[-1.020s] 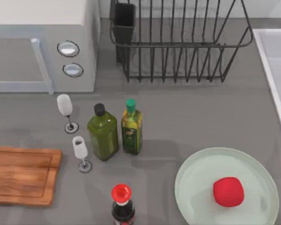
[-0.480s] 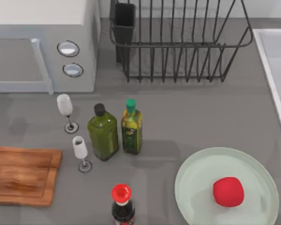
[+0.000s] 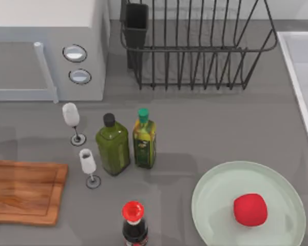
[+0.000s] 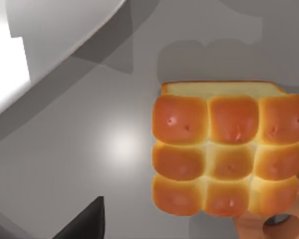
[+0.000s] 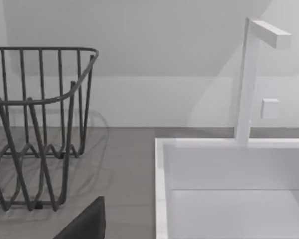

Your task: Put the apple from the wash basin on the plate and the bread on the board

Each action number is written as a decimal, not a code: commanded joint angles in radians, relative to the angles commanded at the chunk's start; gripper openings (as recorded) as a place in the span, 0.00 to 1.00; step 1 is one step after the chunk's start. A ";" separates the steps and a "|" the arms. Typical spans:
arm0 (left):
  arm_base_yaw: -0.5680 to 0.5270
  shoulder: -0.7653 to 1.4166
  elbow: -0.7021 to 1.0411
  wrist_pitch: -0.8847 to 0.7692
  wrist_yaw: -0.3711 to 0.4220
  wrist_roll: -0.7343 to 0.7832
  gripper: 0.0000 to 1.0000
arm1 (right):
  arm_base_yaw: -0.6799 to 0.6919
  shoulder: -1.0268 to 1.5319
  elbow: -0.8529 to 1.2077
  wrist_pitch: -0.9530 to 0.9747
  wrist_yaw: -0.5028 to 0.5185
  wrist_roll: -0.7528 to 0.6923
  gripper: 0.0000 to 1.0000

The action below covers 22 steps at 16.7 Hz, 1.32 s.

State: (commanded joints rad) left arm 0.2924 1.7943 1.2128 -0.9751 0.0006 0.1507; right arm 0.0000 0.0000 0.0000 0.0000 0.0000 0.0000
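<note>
The red apple (image 3: 250, 209) rests on the pale mint-green plate (image 3: 215, 205) at the table's front right. At the front left lies the wooden board (image 3: 23, 192), with nothing on it. The wash basin (image 3: 300, 66) runs along the right edge; its white rim and hollow (image 5: 229, 199) fill much of the right wrist view. In the left wrist view the golden-brown bread (image 4: 229, 154) sits on the grey counter below my left gripper (image 4: 84, 226), apart from it. A dark part of my right gripper (image 5: 84, 224) hangs near the basin.
A microwave (image 3: 46, 51) stands at the back left and a wire dish rack (image 3: 195, 46) at the back middle. Two wine glasses (image 3: 72, 120), two green bottles (image 3: 113, 146) and a red-capped bottle (image 3: 133, 223) crowd the middle. A white faucet (image 5: 249, 84) rises behind the basin.
The dark piece of my left arm at the top view's left edge, above the board, has left that view. Shadows on the left counter have shifted. Apple and plate are unmoved.
</note>
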 joint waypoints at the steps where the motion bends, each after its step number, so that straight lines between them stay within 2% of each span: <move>1: 0.002 0.012 0.009 -0.007 0.000 0.001 1.00 | 0.000 0.000 0.000 0.000 0.000 0.000 1.00; 8: -0.002 0.015 -0.008 0.009 0.000 -0.002 1.00 | 0.000 0.000 0.000 0.000 0.000 0.000 1.00; 15: 0.008 0.031 -0.195 0.211 0.000 0.006 1.00 | 0.000 0.000 0.000 0.000 0.000 0.000 1.00; 22: 0.004 0.139 -0.134 0.261 0.001 0.005 1.00 | 0.000 0.000 0.000 0.000 0.000 0.000 1.00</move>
State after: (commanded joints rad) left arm 0.2968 1.9332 1.0789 -0.7146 0.0011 0.1554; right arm 0.0000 0.0000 0.0000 0.0000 0.0000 0.0000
